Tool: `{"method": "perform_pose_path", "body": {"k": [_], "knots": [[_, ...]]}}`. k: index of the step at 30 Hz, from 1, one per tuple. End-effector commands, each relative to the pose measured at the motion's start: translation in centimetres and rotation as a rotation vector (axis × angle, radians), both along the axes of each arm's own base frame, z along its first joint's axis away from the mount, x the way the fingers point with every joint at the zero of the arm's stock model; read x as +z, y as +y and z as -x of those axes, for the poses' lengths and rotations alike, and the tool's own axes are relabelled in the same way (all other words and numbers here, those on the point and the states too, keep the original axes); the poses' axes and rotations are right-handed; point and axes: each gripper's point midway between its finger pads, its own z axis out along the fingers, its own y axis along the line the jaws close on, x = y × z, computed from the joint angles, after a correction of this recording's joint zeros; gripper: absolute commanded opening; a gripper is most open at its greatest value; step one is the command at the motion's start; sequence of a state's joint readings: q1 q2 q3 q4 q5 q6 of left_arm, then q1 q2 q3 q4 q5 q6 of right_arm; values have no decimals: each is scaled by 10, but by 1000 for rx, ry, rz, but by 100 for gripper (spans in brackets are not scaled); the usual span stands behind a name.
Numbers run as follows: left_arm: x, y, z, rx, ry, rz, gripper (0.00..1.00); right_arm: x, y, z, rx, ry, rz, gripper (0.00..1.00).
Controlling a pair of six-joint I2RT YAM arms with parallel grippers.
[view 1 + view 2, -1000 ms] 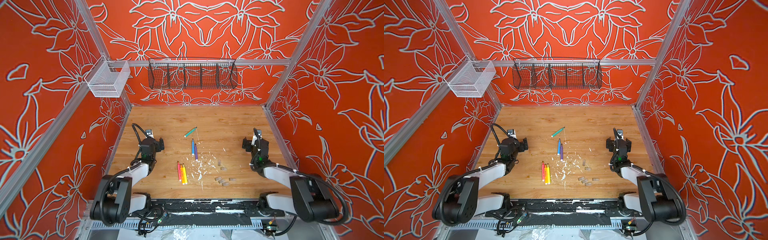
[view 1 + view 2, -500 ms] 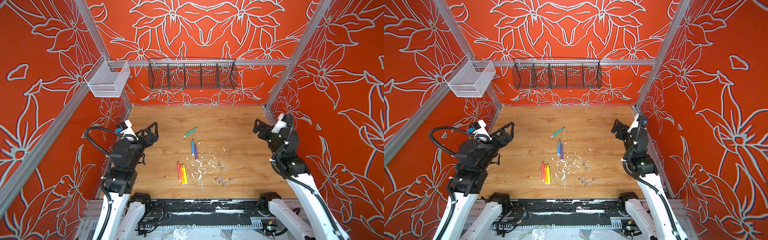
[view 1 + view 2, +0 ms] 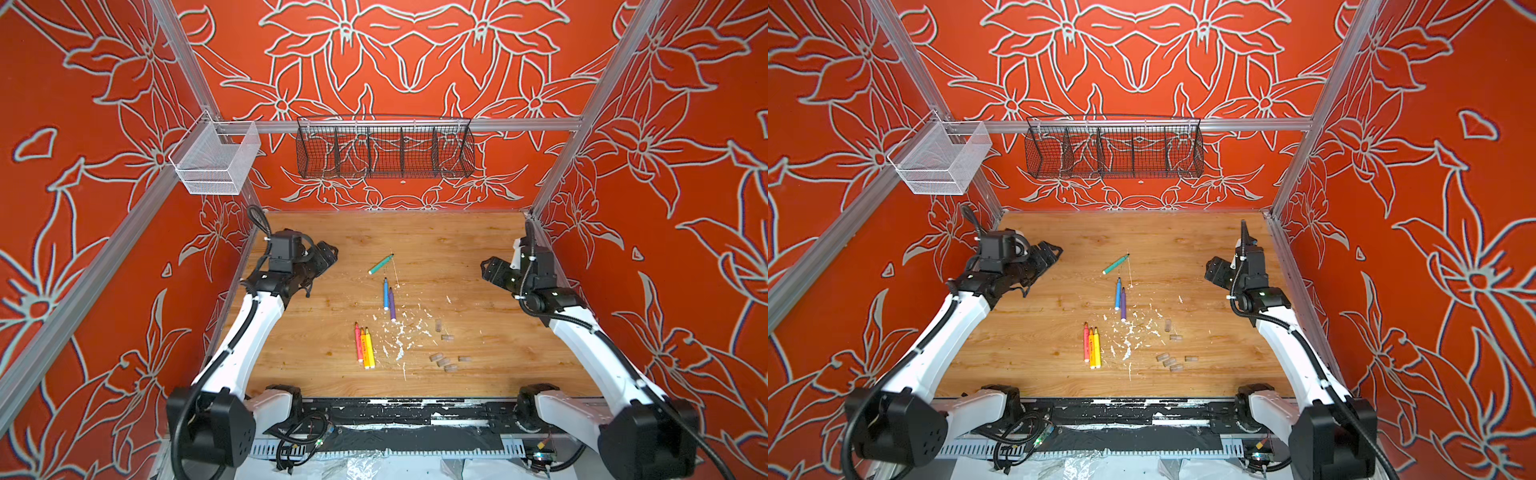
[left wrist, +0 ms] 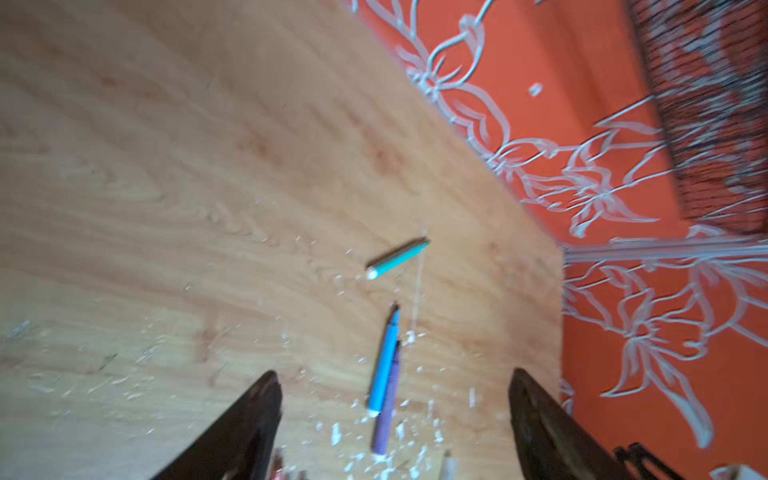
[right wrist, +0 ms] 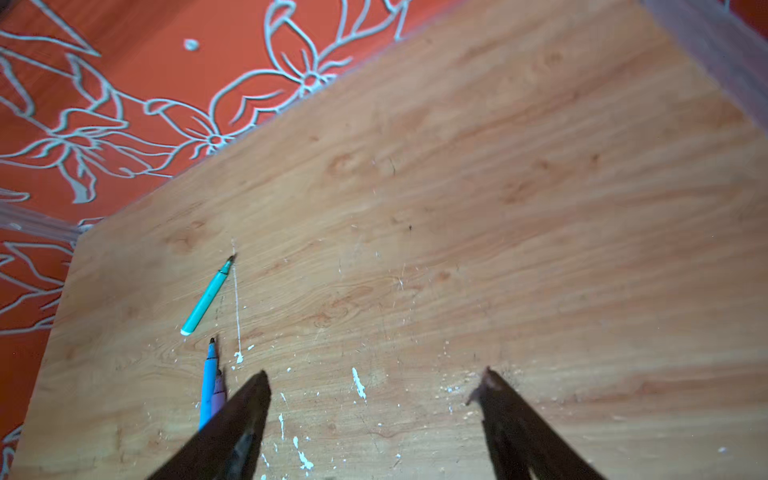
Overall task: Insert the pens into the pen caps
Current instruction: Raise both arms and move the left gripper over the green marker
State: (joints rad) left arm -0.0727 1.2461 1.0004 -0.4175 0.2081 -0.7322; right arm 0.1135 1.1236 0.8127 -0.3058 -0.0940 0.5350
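Both top views show the pens lying apart on the wooden table [image 3: 457, 237]. A green pen [image 3: 380, 264] [image 3: 1115, 264] lies slanted at mid-table. Nearer the front, a blue pen [image 3: 385, 294] and a purple pen [image 3: 392, 304] lie side by side. Pink [image 3: 358, 343], orange [image 3: 363, 347] and yellow [image 3: 369, 348] pens form a tight row. Several clear pen caps [image 3: 443, 362] [image 3: 1169, 362] lie scattered right of them. My left gripper [image 3: 328, 253] [image 4: 392, 374] hovers open at the left. My right gripper [image 3: 488, 268] [image 5: 375, 372] hovers open at the right. Both are empty.
White flecks of debris [image 3: 401, 336] litter the wood between pens and caps. A black wire basket [image 3: 384, 147] hangs on the back wall and a white mesh basket [image 3: 214, 160] on the left rail. Orange walls close in on both sides.
Both arms have unfolded from their low folded pose near the front, risen, and now reach out along the table's sides with the grippers pointing toward the middle.
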Motion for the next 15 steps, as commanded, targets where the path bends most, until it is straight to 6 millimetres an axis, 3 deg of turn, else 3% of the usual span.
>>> {"method": "perform_pose_path", "body": {"k": [1,4,11,15], "knots": [[-29,-20,-10,-75,60,-39,69,-16,6,-3,3,28,-5,68],[-44,-38,-30,-179,102,-122,68,-17,10,-4,14,26,7,67],[-80,-50,-69,-315,168,-263,70,-5,11,3,21,-37,14,67],[-106,-76,-85,-427,217,-333,67,-6,11,4,23,-54,46,68]]}}
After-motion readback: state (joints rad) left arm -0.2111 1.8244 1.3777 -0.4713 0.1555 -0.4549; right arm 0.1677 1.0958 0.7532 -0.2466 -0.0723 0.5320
